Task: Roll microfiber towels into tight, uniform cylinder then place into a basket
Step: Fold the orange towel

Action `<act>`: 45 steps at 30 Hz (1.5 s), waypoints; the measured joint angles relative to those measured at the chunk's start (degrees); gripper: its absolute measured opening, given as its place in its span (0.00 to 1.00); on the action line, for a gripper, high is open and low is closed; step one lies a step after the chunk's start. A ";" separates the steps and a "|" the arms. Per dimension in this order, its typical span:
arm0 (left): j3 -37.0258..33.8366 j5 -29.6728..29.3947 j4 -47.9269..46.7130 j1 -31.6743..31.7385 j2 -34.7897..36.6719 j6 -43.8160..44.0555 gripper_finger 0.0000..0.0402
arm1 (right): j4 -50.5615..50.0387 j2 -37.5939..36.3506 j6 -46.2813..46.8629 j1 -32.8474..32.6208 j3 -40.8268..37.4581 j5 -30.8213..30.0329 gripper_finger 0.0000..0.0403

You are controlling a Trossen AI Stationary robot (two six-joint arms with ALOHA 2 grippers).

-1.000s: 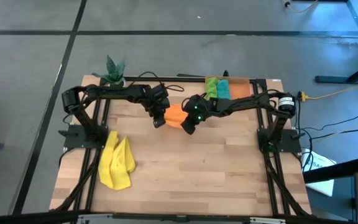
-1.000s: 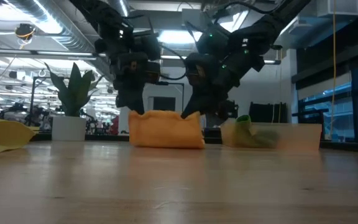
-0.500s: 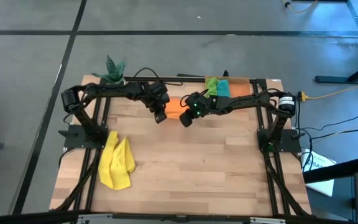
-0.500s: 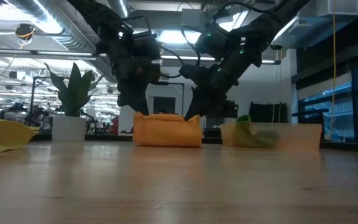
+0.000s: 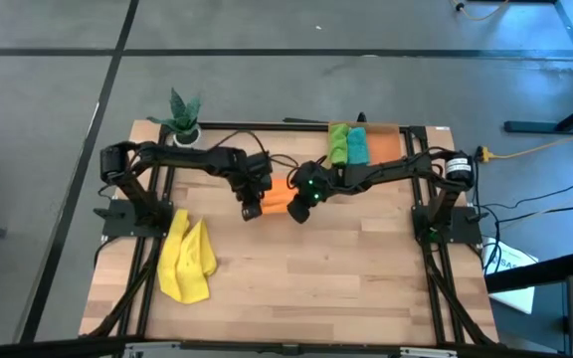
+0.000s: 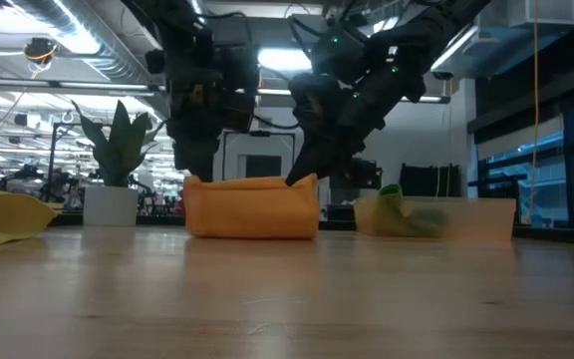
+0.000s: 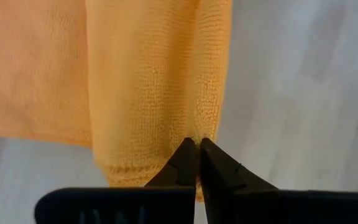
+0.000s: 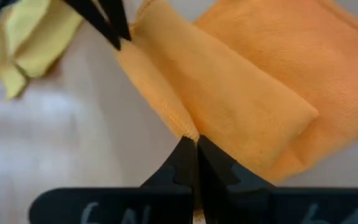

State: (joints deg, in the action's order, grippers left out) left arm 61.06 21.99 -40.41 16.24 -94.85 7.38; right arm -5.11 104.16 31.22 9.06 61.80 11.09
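Orange towel [image 5: 279, 192] is being rolled on the surface [image 5: 306, 268]; we are noting both left gripper [image 5: 250, 209] and right gripper [image 5: 297, 210] jaws pinching its edge; next, we judge, turning it over evenly.

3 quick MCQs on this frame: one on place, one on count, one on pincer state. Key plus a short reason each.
1. Where does the yellow towel lie?
A. in the basket
B. on the table, left arm's side
C. under the plant

2. How many towels are in the basket?
A. none
B. two
C. four

3. What are both pincers doing?
A. shut on the orange towel
B. open above it
C. holding the plant

Key: 1 B, yellow towel lies loose on the wood. 2 B, green and teal sit in the basket. 3 A, left pincer and right pincer pinch the orange towel.
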 joint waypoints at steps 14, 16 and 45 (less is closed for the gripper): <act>-0.07 -7.04 4.48 -2.06 0.00 -0.39 0.00 | 0.95 0.00 -1.59 0.48 -0.09 -12.63 0.02; -0.09 -3.94 4.00 -2.09 0.00 -0.39 0.00 | 0.88 0.00 -2.40 0.53 -0.09 -8.40 0.02; -0.20 -6.16 4.18 -12.52 0.00 2.75 0.00 | 1.26 0.00 -2.16 -1.43 -0.09 13.24 0.02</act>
State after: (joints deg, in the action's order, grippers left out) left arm 60.86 15.83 -36.23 3.73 -94.85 10.13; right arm -3.85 104.16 29.06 7.64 61.71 24.34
